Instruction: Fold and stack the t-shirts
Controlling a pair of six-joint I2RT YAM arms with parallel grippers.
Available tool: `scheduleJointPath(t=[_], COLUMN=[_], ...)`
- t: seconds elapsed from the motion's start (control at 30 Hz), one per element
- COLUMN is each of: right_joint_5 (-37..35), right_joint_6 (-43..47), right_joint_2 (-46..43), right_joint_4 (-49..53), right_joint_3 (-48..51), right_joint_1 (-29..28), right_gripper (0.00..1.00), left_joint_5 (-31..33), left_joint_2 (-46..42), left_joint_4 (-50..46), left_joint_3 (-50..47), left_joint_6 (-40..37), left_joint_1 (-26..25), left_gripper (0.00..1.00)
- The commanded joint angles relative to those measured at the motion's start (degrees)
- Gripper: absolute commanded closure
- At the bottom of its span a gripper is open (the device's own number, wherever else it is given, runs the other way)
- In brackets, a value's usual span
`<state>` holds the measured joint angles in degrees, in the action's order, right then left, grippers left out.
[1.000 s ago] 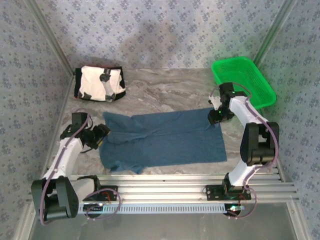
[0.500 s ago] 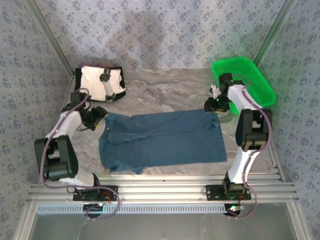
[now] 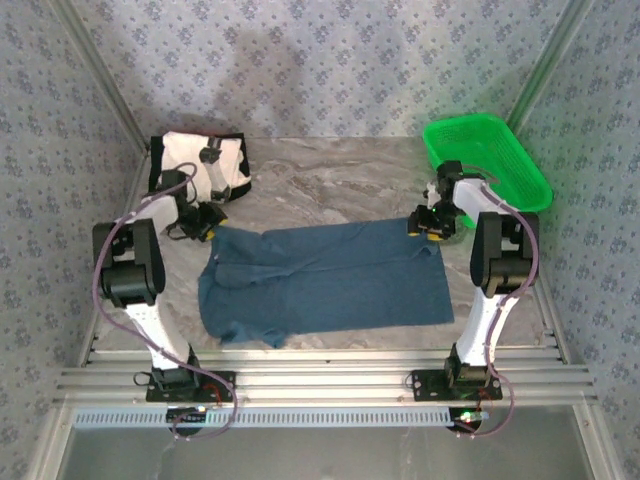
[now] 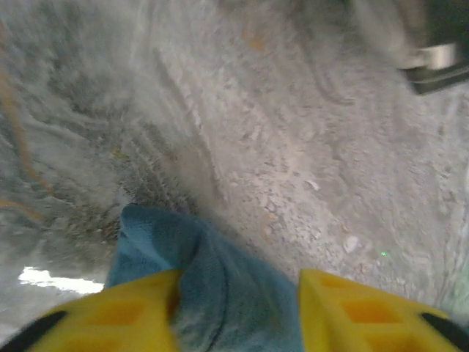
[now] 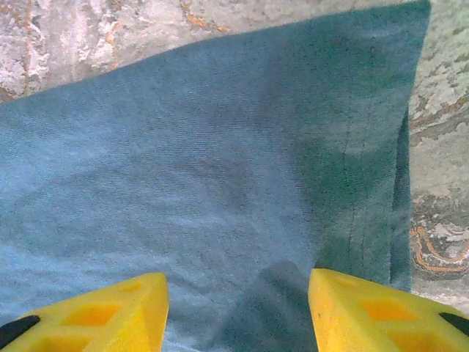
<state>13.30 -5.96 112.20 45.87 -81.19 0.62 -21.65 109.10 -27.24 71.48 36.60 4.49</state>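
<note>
As teal t-shirt (image 4: pixel 157 235) bunches between, left end effector (image 4: pixel 238 277) fingers (image 4: pixel 124 315) partly apart

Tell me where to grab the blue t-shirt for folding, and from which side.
Probably its two far corners, pinched from above: the blue t-shirt lies flat and spread on the table, so only its edges can be lifted.

I see a bright green plastic basket (image 3: pixel 480 155) at the far right corner of my grey marbled tabletop (image 3: pixel 330 185).
</note>
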Motion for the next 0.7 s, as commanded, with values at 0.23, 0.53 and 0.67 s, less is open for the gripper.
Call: scheduleJointPath(t=[0.23, 0.53, 0.67], right_joint_5=[-3.84, -7.26, -5.39], right_joint_6=[-4.48, -7.36, -8.54], right_joint_2=[5.46, 7.24, 3.17], right_joint_4=[-1.24, -3.0, -6.55], right_joint_3=[-0.86, -2.63, -1.3], right_joint_1=[0.61, 0.65, 0.8], right_gripper=[0.47, 0.47, 0.46], left_joint_5=[0.65, -0.69, -1.9], left_joint_2=[-1.04, -0.63, -1.78], left_joint_4=[-3.18, -3.31, -1.74], left_joint_3=[1.71, 3.51, 2.85], left_joint_6=[-0.99, -1.43, -1.71], left_joint_1=[5.31, 8.97, 8.85], left_gripper=[0.96, 0.94, 0.83])
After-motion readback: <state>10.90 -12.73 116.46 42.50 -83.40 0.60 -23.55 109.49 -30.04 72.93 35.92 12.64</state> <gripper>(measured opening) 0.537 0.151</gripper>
